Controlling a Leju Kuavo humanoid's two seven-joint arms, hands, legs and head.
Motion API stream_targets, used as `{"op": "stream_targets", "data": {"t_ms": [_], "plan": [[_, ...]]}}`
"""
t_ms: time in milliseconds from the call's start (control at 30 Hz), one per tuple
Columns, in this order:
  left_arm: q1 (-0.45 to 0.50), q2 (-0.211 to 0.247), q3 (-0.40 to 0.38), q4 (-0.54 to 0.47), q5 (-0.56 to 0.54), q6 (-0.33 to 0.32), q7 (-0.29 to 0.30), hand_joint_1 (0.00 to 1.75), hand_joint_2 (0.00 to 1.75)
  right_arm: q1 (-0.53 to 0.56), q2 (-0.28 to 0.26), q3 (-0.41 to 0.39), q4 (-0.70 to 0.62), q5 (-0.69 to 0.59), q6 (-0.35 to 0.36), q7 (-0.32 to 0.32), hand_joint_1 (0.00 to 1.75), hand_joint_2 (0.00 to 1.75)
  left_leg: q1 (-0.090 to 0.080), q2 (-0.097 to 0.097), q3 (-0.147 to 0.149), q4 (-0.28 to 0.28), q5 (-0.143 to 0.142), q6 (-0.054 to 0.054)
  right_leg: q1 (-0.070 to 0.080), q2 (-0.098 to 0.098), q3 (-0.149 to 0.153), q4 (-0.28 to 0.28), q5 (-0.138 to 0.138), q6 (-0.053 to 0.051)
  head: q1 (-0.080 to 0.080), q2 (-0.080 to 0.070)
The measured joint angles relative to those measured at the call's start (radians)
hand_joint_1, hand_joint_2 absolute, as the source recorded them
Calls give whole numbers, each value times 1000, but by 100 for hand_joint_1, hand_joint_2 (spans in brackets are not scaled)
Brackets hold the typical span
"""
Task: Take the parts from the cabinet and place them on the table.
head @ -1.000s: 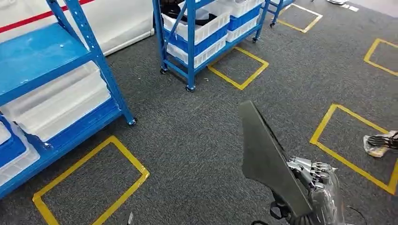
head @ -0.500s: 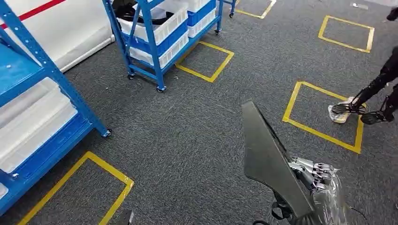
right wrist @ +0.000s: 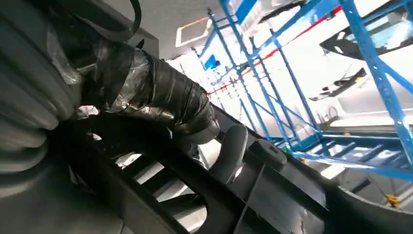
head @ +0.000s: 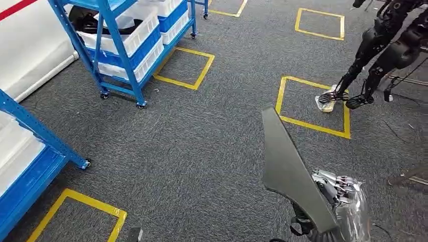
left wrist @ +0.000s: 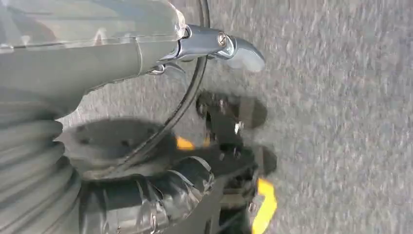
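Observation:
My right hand (head: 340, 194), wrapped in clear film, grips a long dark grey panel part (head: 290, 171) at the lower right of the head view. The part stands edge-up and slants away from me over the carpet. Seen from the right wrist, taped dark fingers (right wrist: 160, 97) curl around the part's ribbed black underside (right wrist: 272, 195). My left hand (left wrist: 146, 204) hangs over the carpet, thumb and fingers apart, with nothing between them. A blue wheeled cabinet (head: 123, 45) with white bins stands at the far left.
A nearer blue rack (head: 30, 151) cuts into the left edge. Yellow tape squares (head: 313, 106) mark the grey carpet. A black legged figure (head: 383, 45) stands at the upper right, one foot beside a yellow square.
The camera has swung to the right: both racks slid left, and the black figure came in at the right. The part stays in my right hand.

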Motion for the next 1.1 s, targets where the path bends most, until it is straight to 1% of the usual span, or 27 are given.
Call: {"op": "stream_targets", "data": {"t_ms": [33,67,133,167,200,233,267,300,333,367,433,467,500,533,600,633,667,700,733,767,800,833,933,967,1000,1033,1100], "plan": [[0,1,0,0,0,-1,0,0,175,-3,0,0,0,2,0,2,175,175,-2,12,1,-4,2,5,1,-45,-22,47,-34,3,2,0],[1,1,-1,0,0,-1,0,0,175,-3,0,0,2,3,0,2,175,175,-5,25,0,-4,3,6,-1,-65,-55,115,-71,7,2,0],[6,1,-2,0,1,-2,2,0,175,-1,0,0,5,5,1,3,175,175,-9,57,-1,-3,0,7,-6,-76,-118,251,-121,12,2,0],[6,1,-2,0,1,-2,2,0,175,0,0,0,6,5,1,4,175,175,-10,73,0,-3,-2,7,-6,-78,-123,262,-114,13,2,0],[5,1,-3,0,0,-2,3,0,175,0,0,0,7,5,1,4,175,175,-10,87,0,-2,-4,6,-7,-80,-105,230,-88,12,2,0],[4,1,-3,0,0,-3,3,0,175,0,0,0,7,5,1,4,175,175,-11,100,3,-2,-6,3,-6,-86,-64,159,-50,9,2,0],[3,1,-4,0,0,-4,3,0,175,0,0,0,7,5,1,4,175,175,-11,113,8,-2,-10,0,-3,-107,-5,54,-7,4,2,0],[2,1,-4,0,0,-4,3,0,175,-1,0,0,7,6,1,4,175,175,-12,124,13,-2,-14,-3,4,-154,33,-18,-3,-3,2,0],[2,1,-4,0,1,-4,3,0,175,-3,0,0,7,6,1,5,175,175,-19,131,13,-1,-18,-10,18,-170,37,-25,-9,-10,2,0],[1,1,-5,0,2,-4,4,0,175,-2,0,0,7,7,1,5,175,175,-18,142,16,-3,-20,-15,18,-149,33,-26,-8,-18,1,0],[-3,0,-8,0,3,-5,5,0,175,1,0,0,7,13,3,11,175,175,-16,164,25,-10,-22,-22,22,-126,30,-28,-9,-24,1,0],[-5,0,-8,0,3,-5,5,0,175,2,-1,-1,7,19,5,18,175,175,-15,159,27,-7,-31,-33,8,-110,41,-44,0,-37,0,0],[-5,1,-9,0,4,-6,4,0,175,2,-1,-2,7,24,8,23,175,175,-12,95,23,17,-48,-35,9,-101,45,-52,3,-41,0,0],[-5,1,-9,0,5,-7,3,0,175,-1,-1,-2,7,30,16,28,175,175,-10,57,-1,71,-84,-34,9,-91,46,-52,5,-48,0,0],[0,1,-10,0,6,-9,3,0,175,-1,-4,-4,8,56,40,51,175,175,-8,34,-82,234,-157,-34,9,-65,45,-50,3,-53,0,0],[2,1,-10,0,7,-10,3,0,175,0,-10,-7,10,75,52,67,175,175,-8,33,-114,290,-168,-36,9,-49,44,-48,3,-54,0,0],[4,1,-11,0,9,-12,2,0,175,2,-19,-12,13,94,61,81,175,175,-8,33,-126,299,-153,-37,9,-33,44,-45,2,-54,0,0],[5,1,-11,0,10,-15,2,0,175,5,-29,-18,16,103,64,89,175,175,-7,31,-117,263,-115,-37,8,-16,45,-42,0,-52,0,0],[4,2,-11,0,10,-16,2,0,175,5,-38,-24,19,107,66,93,175,175,-5,25,-91,192,-63,-36,8,0,45,-38,-2,-49,0,0],[4,3,-11,0,10,-18,1,0,175,5,-46,-30,21,108,74,94,175,175,-3,6,-53,100,-11,-34,6,17,45,-32,-5,-45,0,0],[6,5,-11,0,10,-19,1,0,175,6,-51,-33,21,108,80,95,175,175,0,-48,-34,41,5,-31,4,28,40,-26,-8,-42,0,0],[7,5,-13,0,10,-19,1,0,175,2,-58,-37,22,113,96,103,175,175,4,-67,-25,17,-5,-30,9,43,31,-13,-11,-35,1,0],[1,9,-23,0,9,-15,-9,0,175,12,-90,-50,28,130,135,132,175,175,-8,-30,-21,17,-1,-15,-4,81,22,-26,1,-9,0,0],[0,8,-26,0,10,-19,-10,0,175,17,-109,-59,31,137,144,138,175,175,3,-12,-14,-4,11,0,-6,84,20,-23,-1,-4,1,0],[-1,11,-27,0,10,-23,-10,0,175,23,-119,-68,34,142,148,143,175,175,-1,2,-8,-12,14,5,2,14,11,-1,-17,-3,2,0],[-1,12,-29,0,10,-26,-11,0,175,22,-131,-79,36,150,155,147,175,175,-3,13,-6,-16,16,10,3,-30,-13,47,-49,1,5,0],[2,13,-34,0,10,-29,-10,0,175,26,-143,-99,45,156,167,154,175,175,-9,44,-6,-17,13,13,-3,-66,-87,193,-116,10,6,0]]}}
